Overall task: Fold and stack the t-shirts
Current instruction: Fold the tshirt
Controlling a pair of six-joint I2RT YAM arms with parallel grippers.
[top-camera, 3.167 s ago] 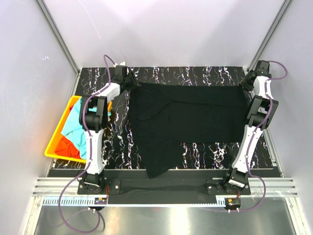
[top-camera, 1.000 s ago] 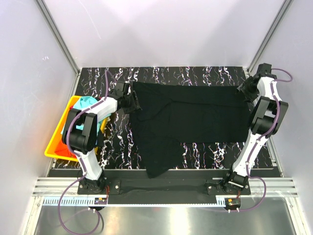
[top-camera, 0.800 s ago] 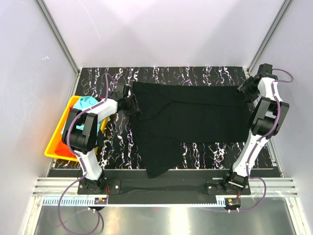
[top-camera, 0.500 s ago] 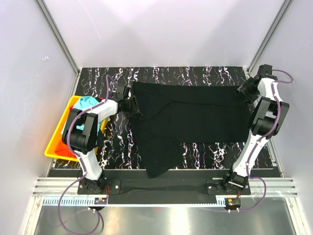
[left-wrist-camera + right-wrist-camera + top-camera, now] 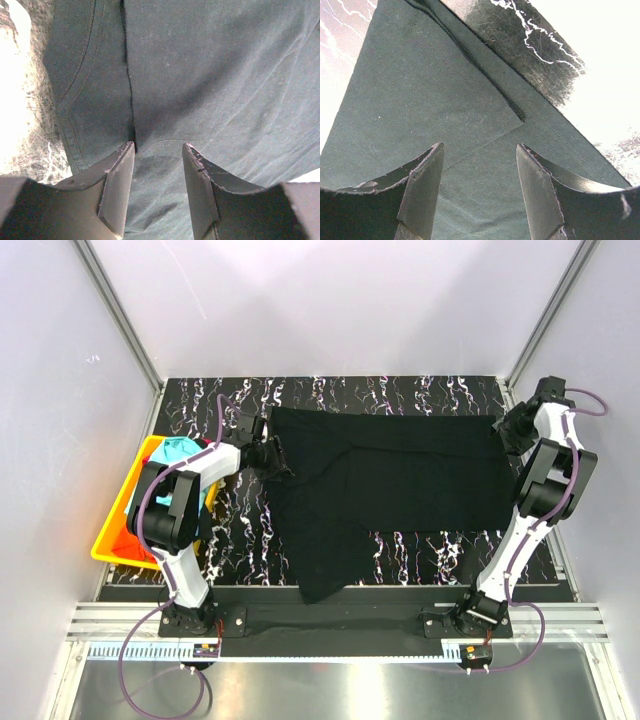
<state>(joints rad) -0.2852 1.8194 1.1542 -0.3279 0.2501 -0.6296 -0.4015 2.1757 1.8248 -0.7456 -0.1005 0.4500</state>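
Note:
The large black t-shirt [image 5: 385,475] lies spread across the marbled table, with one part hanging toward the front edge. My left gripper [image 5: 268,452] is at the shirt's left edge; in the left wrist view its jaws [image 5: 157,150] stand open over the dark cloth [image 5: 210,75] beside a seam. My right gripper [image 5: 507,428] is at the shirt's far right corner; in the right wrist view it is open [image 5: 480,150] over the cloth [image 5: 420,90] near a hem. A turquoise shirt [image 5: 178,448] and an orange-red shirt [image 5: 125,538] lie in the bin.
A yellow plastic bin [image 5: 108,548] stands at the table's left edge. The black marbled table [image 5: 400,395] shows beyond the shirt and at its front right. Grey walls close in left, right and behind.
My left arm has swung out over the bin, its gripper shifting down onto the shirt's left edge. My right gripper has stayed near the far right corner, the wrist shifting slightly right.

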